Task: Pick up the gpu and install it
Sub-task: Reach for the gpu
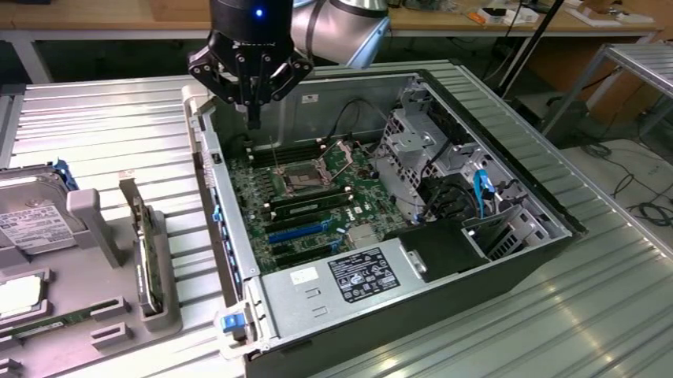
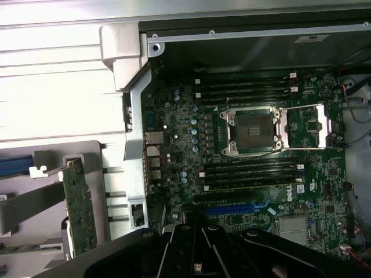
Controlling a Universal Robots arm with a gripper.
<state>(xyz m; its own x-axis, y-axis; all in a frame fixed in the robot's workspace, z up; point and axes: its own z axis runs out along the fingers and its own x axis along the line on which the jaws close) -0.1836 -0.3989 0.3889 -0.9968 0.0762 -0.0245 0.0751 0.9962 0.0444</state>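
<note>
Metal table [image 1: 116, 118]: gripper [image 1: 252, 114] closed, empty, over computer case [image 1: 452, 307] corner. Graphics card [image 1: 143, 252] upright in grey holder [image 1: 90, 220] by table's edge, exterior view's left. Likely pre-pickup; grasp needs it opened over card's top edge.

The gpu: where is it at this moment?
In the exterior view the thin, dark, flat gpu card stands on edge in a grey holder at that view's left, between the open black computer case and a silver hard drive.

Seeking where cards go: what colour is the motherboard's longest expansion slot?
Blue: the slot shows best in the exterior view.
</note>
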